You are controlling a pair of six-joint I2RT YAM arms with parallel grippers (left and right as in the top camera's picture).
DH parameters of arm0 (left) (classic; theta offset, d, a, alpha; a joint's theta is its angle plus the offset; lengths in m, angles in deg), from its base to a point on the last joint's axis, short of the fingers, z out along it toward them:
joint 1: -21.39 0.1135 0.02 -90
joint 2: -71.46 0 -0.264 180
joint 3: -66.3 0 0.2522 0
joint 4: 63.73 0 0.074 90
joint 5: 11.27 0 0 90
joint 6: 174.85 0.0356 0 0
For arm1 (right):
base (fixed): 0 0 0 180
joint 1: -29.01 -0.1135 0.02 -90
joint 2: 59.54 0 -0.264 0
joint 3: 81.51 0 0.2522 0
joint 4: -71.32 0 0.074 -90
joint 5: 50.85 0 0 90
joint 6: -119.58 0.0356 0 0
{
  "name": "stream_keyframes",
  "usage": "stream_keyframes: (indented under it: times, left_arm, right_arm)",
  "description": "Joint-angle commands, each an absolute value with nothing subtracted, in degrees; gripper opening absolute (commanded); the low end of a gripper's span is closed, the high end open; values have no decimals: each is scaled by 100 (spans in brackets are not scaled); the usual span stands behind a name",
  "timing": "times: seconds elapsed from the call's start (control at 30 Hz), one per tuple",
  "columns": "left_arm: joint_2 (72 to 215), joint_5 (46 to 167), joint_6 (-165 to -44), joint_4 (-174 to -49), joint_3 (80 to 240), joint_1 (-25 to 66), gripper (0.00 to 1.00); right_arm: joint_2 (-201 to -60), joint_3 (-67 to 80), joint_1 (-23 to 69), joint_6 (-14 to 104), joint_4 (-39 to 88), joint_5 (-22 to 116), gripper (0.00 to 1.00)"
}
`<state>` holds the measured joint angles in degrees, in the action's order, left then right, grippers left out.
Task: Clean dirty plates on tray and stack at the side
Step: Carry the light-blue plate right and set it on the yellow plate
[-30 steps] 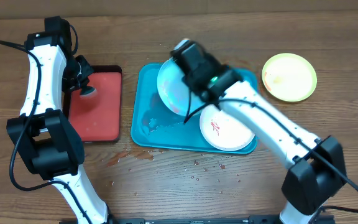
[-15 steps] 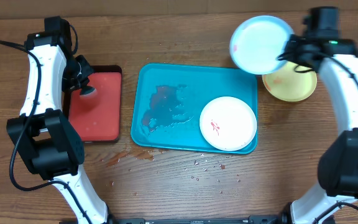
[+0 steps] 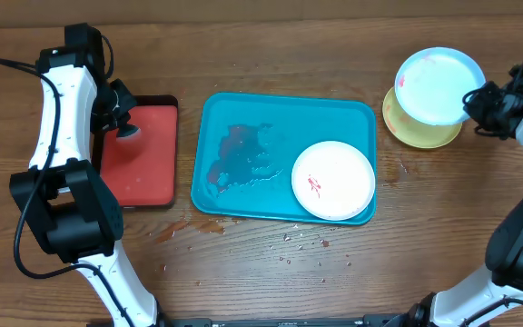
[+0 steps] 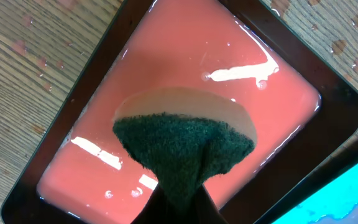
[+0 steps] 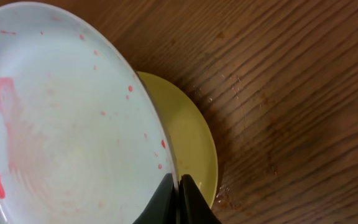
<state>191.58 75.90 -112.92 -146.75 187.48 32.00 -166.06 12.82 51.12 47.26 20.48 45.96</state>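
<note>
My right gripper (image 3: pixel 476 96) is shut on the rim of the light blue plate (image 3: pixel 438 84), holding it over the yellow-green plate (image 3: pixel 420 130), which lies on the table right of the teal tray (image 3: pixel 243 127). In the right wrist view the blue plate (image 5: pixel 61 118) shows faint red smears, with the yellow-green plate (image 5: pixel 194 149) under it and the jaws (image 5: pixel 179 186) pinching its rim. The white plate (image 3: pixel 333 180), with a red smear, lies in the tray's near right corner. My left gripper (image 3: pixel 125 127) is shut on a dark green sponge (image 4: pixel 185 149) over the red tray (image 4: pixel 185 68).
The red tray (image 3: pixel 141 150) with a dark rim lies left of the teal tray and holds a film of liquid. A wet reddish smear (image 3: pixel 239 159) lies on the teal tray's left half. Drops and crumbs (image 3: pixel 289 241) dot the table in front of the tray.
My right gripper carried the light blue plate off the teal tray, up and to the right, and now holds it over the yellow-green plate. The left arm has not moved.
</note>
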Motion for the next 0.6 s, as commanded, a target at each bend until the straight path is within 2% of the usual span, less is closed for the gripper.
stream_keyframes:
  times: [0.0, 0.1, 0.2, 0.23, 0.27, 0.3, 0.4, 0.5, 0.57]
  left_arm:
    - [18998, 7537, -11185, -14666, 18815, 3218, 4]
    - [18998, 7537, -11185, -14661, 18815, 3218, 4]
    - [18998, 7537, -11185, -14664, 18815, 3218, 4]
    - [18998, 7537, -11185, -14664, 18815, 3218, 4]
    - [18998, 7537, -11185, -14664, 18815, 3218, 4]
    - [18998, 7537, -11185, -14664, 18815, 3218, 4]
    - [18998, 7537, -11185, -14664, 18815, 3218, 4]
    - [18998, 7537, -11185, -14657, 18815, 3213, 4]
    - [18998, 7537, -11185, -14657, 18815, 3205, 4]
  right_arm:
    - [-16615, 963, 5094, 4787, 2367, 4567, 4]
    - [-16619, 823, 5077, 4787, 2492, 4567, 14]
    - [-16617, 806, 5077, 4787, 2453, 4567, 33]
    - [-16619, 806, 5077, 4789, 2444, 4574, 41]
    - [-16619, 806, 5077, 4787, 2426, 4663, 57]
    - [-16617, 806, 5077, 4785, 2413, 4779, 62]
    - [-16617, 806, 5073, 4653, 2321, 5800, 64]
    - [-16617, 806, 4950, 4048, 2077, 7238, 64]
    - [-16619, 806, 4786, 3932, 1793, 7581, 65]
